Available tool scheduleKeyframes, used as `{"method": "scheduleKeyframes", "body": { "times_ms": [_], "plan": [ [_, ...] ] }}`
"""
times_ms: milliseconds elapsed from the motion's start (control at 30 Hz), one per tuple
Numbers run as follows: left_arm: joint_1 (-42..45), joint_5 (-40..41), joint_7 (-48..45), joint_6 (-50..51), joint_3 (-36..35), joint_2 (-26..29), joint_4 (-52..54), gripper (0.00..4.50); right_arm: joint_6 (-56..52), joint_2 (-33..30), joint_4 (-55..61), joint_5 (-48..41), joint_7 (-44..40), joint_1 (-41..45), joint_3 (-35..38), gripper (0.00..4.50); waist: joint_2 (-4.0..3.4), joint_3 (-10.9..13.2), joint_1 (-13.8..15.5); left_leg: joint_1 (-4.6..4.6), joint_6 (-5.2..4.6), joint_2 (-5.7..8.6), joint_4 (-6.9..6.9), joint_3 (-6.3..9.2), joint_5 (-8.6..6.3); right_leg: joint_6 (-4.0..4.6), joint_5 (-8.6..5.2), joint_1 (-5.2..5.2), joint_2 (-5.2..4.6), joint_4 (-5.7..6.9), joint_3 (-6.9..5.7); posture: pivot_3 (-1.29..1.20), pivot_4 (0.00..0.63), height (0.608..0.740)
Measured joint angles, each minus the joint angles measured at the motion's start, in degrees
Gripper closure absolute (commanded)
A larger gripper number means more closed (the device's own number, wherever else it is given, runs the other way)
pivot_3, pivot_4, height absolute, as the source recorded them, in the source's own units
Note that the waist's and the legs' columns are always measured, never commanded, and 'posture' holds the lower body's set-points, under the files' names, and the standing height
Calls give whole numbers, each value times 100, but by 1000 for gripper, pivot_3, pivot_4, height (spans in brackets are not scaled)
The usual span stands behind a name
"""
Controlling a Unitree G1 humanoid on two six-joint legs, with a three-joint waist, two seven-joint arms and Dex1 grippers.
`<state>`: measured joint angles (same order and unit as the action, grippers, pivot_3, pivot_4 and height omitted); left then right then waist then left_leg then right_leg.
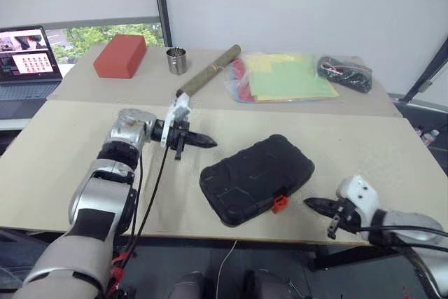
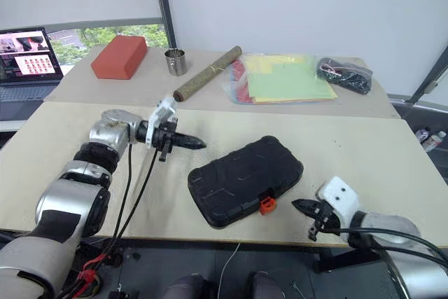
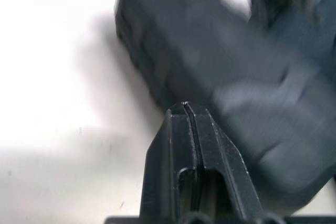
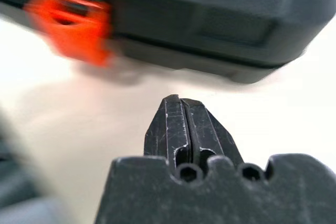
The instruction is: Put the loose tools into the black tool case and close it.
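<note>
The black tool case point(image 1: 255, 178) lies closed and flat on the table, turned at an angle, with its orange latch point(image 1: 280, 204) on the edge facing the table's front. The loose tools are out of view. My left gripper point(image 1: 210, 143) is shut and empty, held above the table just left of the case's far left corner and pointing right toward it. My right gripper point(image 1: 309, 203) is shut and empty, low near the table's front edge, pointing left at the latch from a short gap. The right wrist view shows the latch point(image 4: 71, 24) and the case's side point(image 4: 220, 14) close ahead.
At the back of the table stand a red block point(image 1: 120, 55), a metal cup point(image 1: 176, 60), a long rolled tube point(image 1: 208, 70), a plastic bag of coloured sheets point(image 1: 283, 78) and a black bag of cables point(image 1: 344, 73). A laptop point(image 1: 26, 61) sits at the far left.
</note>
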<state>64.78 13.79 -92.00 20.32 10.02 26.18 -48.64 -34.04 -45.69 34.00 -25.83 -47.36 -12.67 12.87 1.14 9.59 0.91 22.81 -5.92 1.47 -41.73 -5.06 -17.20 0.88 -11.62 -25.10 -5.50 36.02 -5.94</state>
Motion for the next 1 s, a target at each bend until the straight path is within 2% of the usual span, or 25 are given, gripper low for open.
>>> {"method": "scheduleKeyframes", "body": {
  "times_ms": [67,167,333,467,567,833,1000],
  "plan": [
    [-178,83,-12,65,251,-85,731,4489,-176,-3,301,-162,9,-76,-14,4500,-3,-2,7,-20,-3,2,0,-2,-4,-3,0,15,-4,-1,14,0,150,736],
    [-593,-135,-2,-232,663,-398,1203,4489,-370,59,384,-131,242,16,-256,4500,-5,-3,6,-37,-3,2,1,-8,-5,-3,0,21,-3,1,29,0,150,736],
    [-759,-665,237,-1323,1066,-749,1184,4489,-524,222,170,124,615,405,-885,4500,-13,-8,12,-28,-4,0,1,-19,-4,4,4,3,-3,7,36,0,150,736],
    [-751,-990,455,-2438,1225,-811,1134,4489,-535,357,-214,416,831,754,-1300,4500,-14,-11,28,-31,-4,0,2,-18,-4,5,4,7,-4,4,36,0,150,736],
    [-749,-1081,536,-2866,1253,-853,1034,4489,-535,496,-373,548,928,983,-1513,4500,-16,-17,47,-38,-7,0,1,-19,-6,5,4,13,-6,4,36,0,150,736],
    [-642,-1295,755,-3636,1256,-977,658,4489,-853,845,-431,286,1020,1237,-1434,4500,-15,-19,-10,-40,-11,-7,2,-23,-7,11,9,11,-3,7,34,0,150,736],
    [-433,-1745,1063,-4665,1429,-1011,394,4489,-1215,837,-369,-19,1033,1412,-1216,4500,-16,-20,-20,-41,-13,-10,2,-26,-9,16,14,10,-3,7,34,0,150,736]
  ]
}}
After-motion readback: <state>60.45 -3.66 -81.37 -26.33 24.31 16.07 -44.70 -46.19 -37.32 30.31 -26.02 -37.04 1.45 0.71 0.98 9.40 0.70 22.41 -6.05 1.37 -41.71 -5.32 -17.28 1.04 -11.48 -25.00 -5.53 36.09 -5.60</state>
